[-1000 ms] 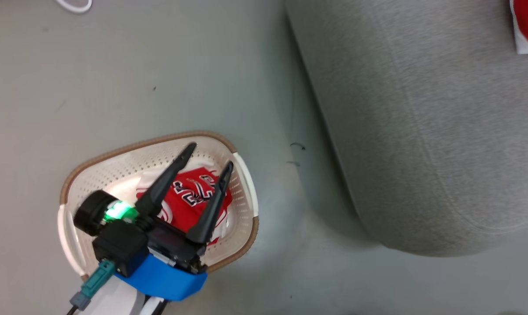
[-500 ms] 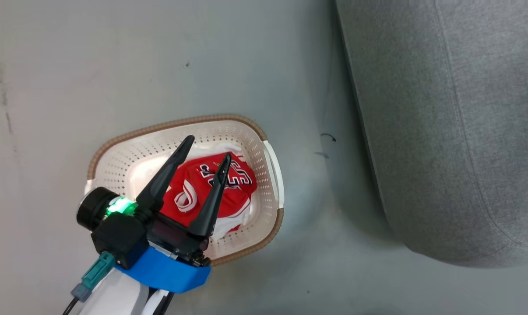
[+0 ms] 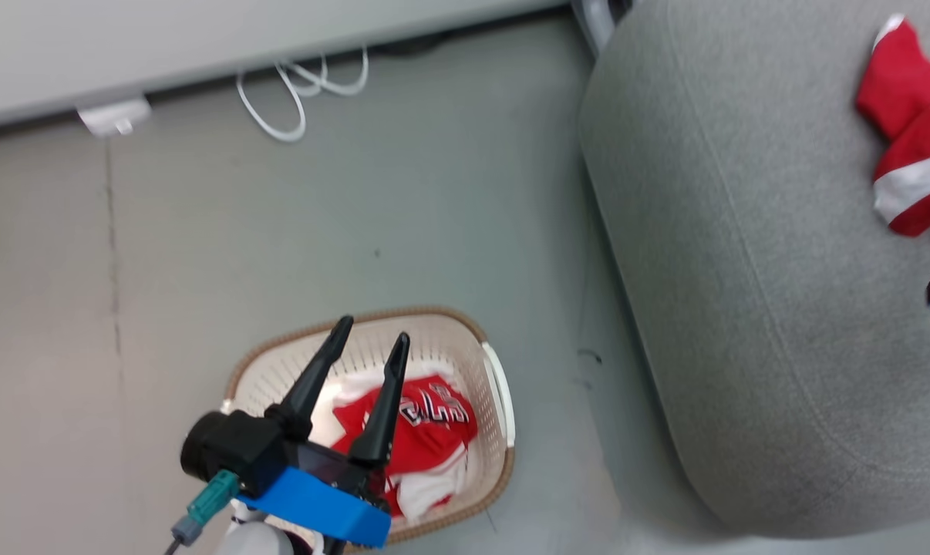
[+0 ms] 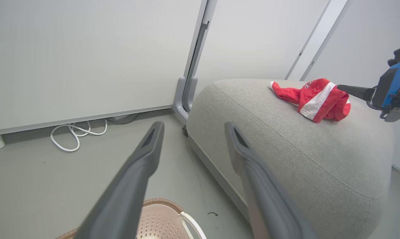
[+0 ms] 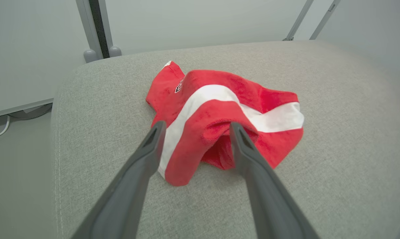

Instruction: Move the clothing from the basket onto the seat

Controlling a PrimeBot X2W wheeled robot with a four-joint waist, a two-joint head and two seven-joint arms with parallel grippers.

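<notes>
The basket (image 3: pixel 434 312) stands on the grey floor (image 3: pixel 203 270), just beside the seat (image 3: pixel 742 270). In it lies a crumpled red jersey (image 3: pixel 426 432) with black-and-white lettering, on the side of the basket nearer the seat, with white cloth showing below it. The left gripper (image 3: pixel 375 329) hangs over the basket with its two dark fingers spread and nothing between them; whether the fingertips are above the rim or inside it cannot be told.

On top of the seat, well apart from the basket, lies a second red garment (image 5: pixel 226 113) with a broad white stripe, bunched into a loose heap. The right gripper (image 5: pixel 196 125) is at this heap with its fingers spread wide, one on each side of a raised fold; the cloth is not pinched.

A white cable (image 3: pixel 295 100) loops on the floor along the foot of the wall.
</notes>
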